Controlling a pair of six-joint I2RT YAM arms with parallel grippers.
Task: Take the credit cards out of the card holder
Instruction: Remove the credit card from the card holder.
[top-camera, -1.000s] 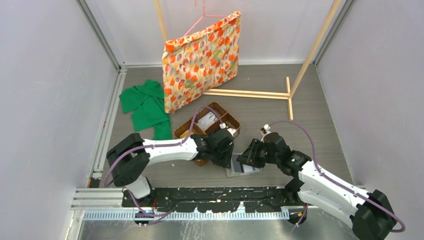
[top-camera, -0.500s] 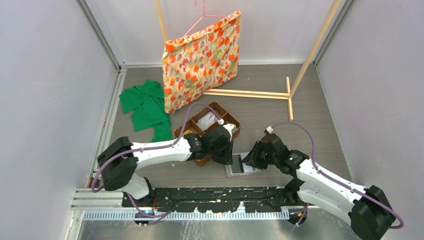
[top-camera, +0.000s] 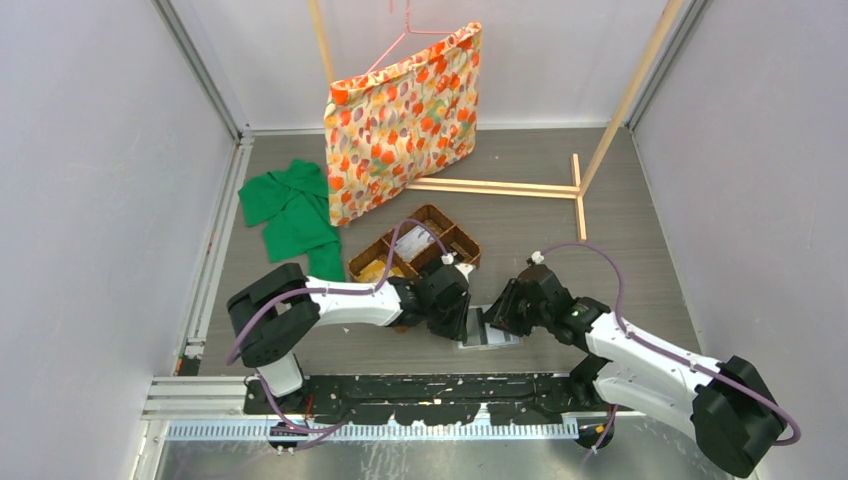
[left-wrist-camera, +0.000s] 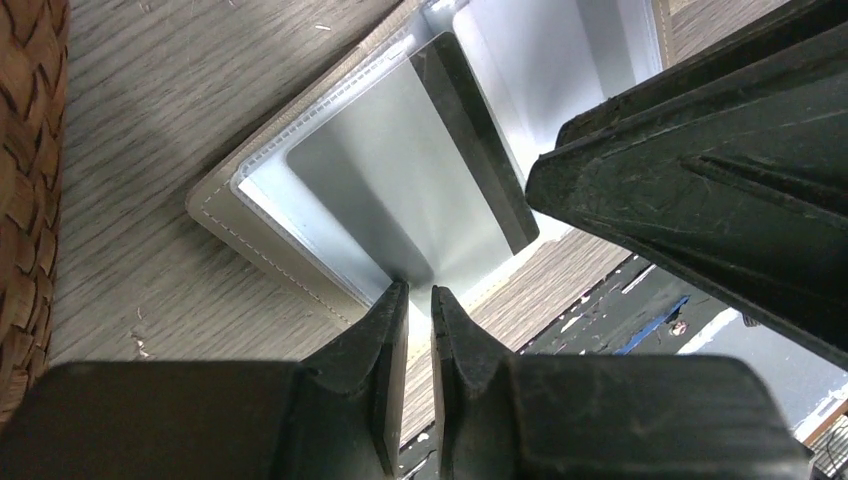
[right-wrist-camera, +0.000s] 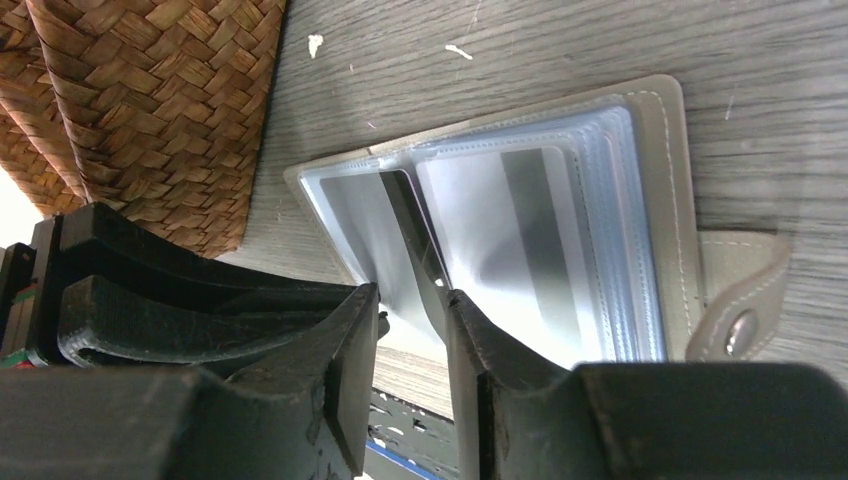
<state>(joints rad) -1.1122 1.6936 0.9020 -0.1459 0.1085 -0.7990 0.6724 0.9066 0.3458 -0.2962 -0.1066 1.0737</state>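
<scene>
At the near edge of the bench (top-camera: 620, 215), just in front of the wicker basket (right-wrist-camera: 150, 100), you have the card holder (right-wrist-camera: 668, 160) lying open and flat. Its clear sleeves face up and its snap tab (right-wrist-camera: 742, 318) sticks out on the side away from the basket. Both arms lean in over it, the left from the basket side and the right from the other. Their tips come together at the holder's near edge.

A credit card (left-wrist-camera: 400, 200), pale grey with a dark stripe along one end, lies on the panel nearest the basket. You cannot tell whether it sits inside its sleeve or partly out of it. Another card (right-wrist-camera: 520, 235), with a grey stripe, shows through the sleeves of the other panel.

Your left tool (left-wrist-camera: 410, 300) is drawn in to a thin slit, its tips at the near corner of the striped card. The views do not show whether that corner is pinched. Your right tool (right-wrist-camera: 412, 318) stands partly parted, one finger on either side of the card's dark-striped end, with a gap showing between them.

Farther back on the bench lie a green cloth (top-camera: 292, 210) and a flower-print cloth (top-camera: 405, 120) hanging from a pink hanger (top-camera: 400, 35).
</scene>
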